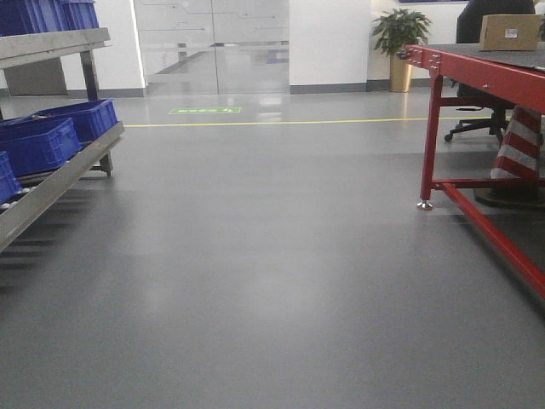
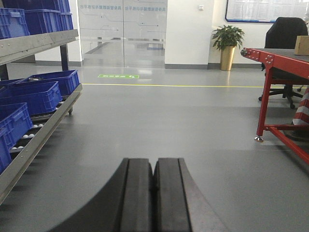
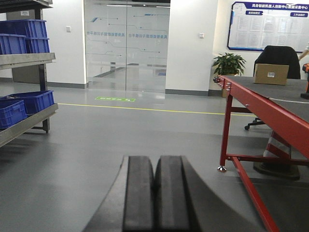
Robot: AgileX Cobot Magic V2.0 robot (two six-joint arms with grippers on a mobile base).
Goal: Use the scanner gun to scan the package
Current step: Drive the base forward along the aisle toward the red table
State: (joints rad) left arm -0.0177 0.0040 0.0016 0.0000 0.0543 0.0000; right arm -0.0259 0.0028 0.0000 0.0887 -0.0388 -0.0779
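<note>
The package [image 1: 510,31], a plain brown cardboard box with a small white label, sits on the red-framed table [image 1: 477,72] at the far right. It also shows in the right wrist view [image 3: 271,74] and partly at the edge of the left wrist view [image 2: 301,45]. A sliver of the scanner gun [image 3: 306,83], orange over a black base, shows at the right edge of the right wrist view. My left gripper [image 2: 154,166] is shut and empty, pointing over the grey floor. My right gripper [image 3: 155,164] is shut and empty too. Both are far from the table.
A roller rack with blue crates [image 1: 51,136] stands at the left. A black office chair [image 3: 277,55] and a potted plant [image 1: 398,43] are behind the table. A red-and-white striped cone [image 1: 519,145] stands under the table. Glass doors [image 1: 213,47] are at the back.
</note>
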